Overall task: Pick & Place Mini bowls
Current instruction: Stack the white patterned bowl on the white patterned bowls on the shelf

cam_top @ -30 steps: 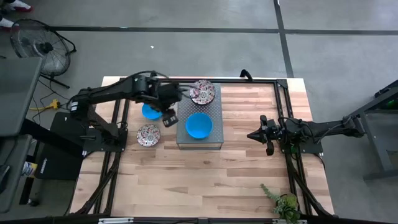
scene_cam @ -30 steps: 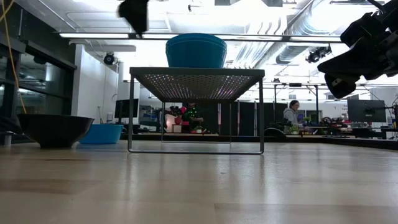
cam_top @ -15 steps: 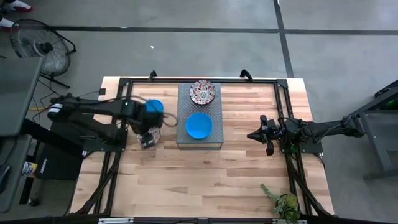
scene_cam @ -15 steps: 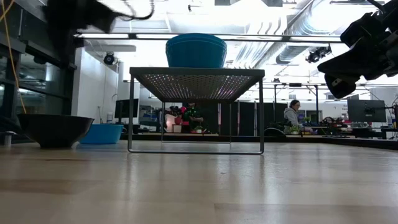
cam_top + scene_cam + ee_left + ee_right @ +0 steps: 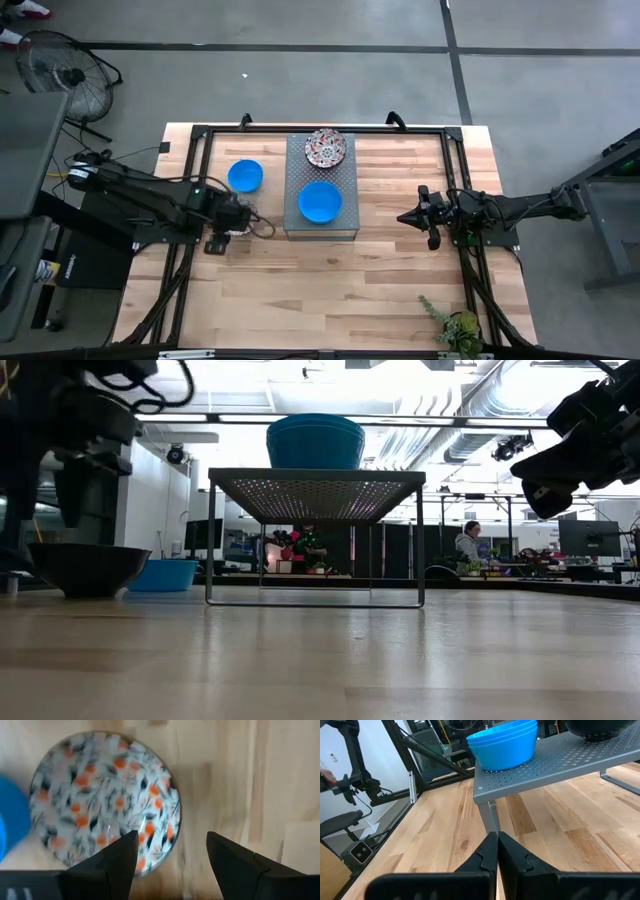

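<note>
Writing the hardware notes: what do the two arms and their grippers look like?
Both arms are black, jointed, with loose black cables. The left gripper has two flat, tapered dark fingers. The right gripper has matching angular black fingers. No markings are readable.

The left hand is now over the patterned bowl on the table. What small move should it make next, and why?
Probably lower straight down and close on the bowl's rim. The left hand is open above the patterned bowl, with one finger over the bowl's edge and the other over bare wood, so the rim lies between them. The bowl is not gripped yet. The right hand waits, shut, beside the grey rack.
</note>
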Robot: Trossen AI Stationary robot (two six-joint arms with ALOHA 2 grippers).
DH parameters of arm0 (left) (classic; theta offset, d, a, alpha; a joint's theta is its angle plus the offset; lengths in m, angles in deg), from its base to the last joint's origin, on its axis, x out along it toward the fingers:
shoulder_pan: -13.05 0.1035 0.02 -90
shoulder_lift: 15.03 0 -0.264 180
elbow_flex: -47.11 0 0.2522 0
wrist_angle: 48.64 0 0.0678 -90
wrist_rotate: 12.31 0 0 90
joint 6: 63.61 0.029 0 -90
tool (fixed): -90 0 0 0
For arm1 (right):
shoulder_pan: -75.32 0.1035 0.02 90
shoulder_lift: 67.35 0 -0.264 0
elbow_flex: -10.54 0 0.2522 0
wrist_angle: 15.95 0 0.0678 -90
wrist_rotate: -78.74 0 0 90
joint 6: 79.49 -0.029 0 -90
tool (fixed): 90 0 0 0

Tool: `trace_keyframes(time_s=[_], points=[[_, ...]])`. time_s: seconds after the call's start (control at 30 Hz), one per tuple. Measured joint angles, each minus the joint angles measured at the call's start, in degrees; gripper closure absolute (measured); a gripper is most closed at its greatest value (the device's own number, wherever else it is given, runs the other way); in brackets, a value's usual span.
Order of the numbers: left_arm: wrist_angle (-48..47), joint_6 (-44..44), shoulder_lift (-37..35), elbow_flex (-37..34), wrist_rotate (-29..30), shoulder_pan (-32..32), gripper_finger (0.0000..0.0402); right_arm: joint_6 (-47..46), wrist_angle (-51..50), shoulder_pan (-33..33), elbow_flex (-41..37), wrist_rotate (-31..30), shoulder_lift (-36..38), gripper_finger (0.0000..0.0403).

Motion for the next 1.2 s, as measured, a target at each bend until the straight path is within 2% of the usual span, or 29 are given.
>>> trace_keyframes(time_s=[0.07, 0.2, 0.57, 0.8, 1.2], points=[[3.9, 1.8, -0.1, -1.7, -0.2, -0.7, 0.017, 0.0, 0.0, 0.0, 0.0, 0.0, -0.1, 0.0402], [5.2, 4.8, 0.0, -4.6, -0.2, -1.0, 0.017, 0.0, 0.0, 0.0, 0.0, 0.0, -0.3, 0.0402], [11.9, 5.8, 0.1, -10.1, 0.4, -0.9, 0.017, 0.0, 0.0, 0.0, 0.0, 0.0, -0.4, 0.0402], [11.5, 6.2, 0.3, -10.4, 3.9, -0.9, 0.0172, 0.0, 0.0, 0.0, 0.0, 0.0, -0.4, 0.0402], [11.5, 6.1, 0.3, -10.4, 4.2, -0.9, 0.0247, 0.0, 0.0, 0.0, 0.0, 0.0, -0.4, 0.0402]])
